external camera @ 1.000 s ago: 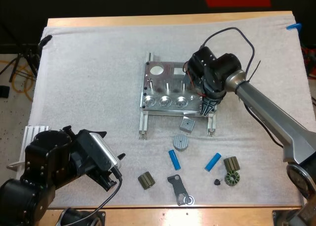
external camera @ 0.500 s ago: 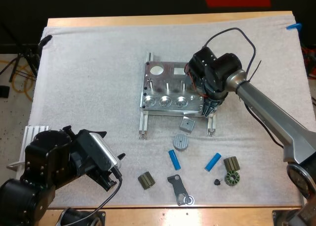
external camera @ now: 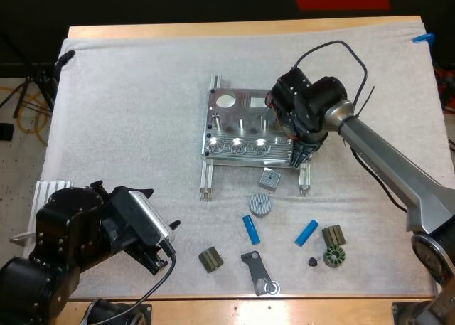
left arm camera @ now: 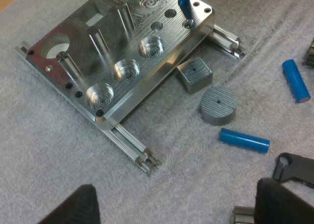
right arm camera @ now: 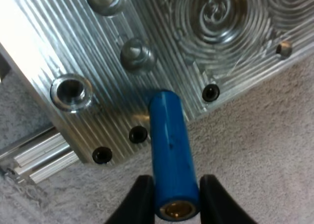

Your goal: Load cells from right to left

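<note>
My right tool [right arm camera: 172,200] grips a blue cell [right arm camera: 169,145] by one end, its tip poised just over the metal fixture's [external camera: 242,129] right-hand corner, since loading starts from the right, while my left tool [left arm camera: 179,204] hangs wide open, holding nothing.

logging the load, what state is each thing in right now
right gripper: shut on blue cylinder
blue cylinder: held, tip over fixture's right end
fixture: three round pockets empty
left gripper: open, holding nothing
two loose cylinders: lying flat on mat
</note>
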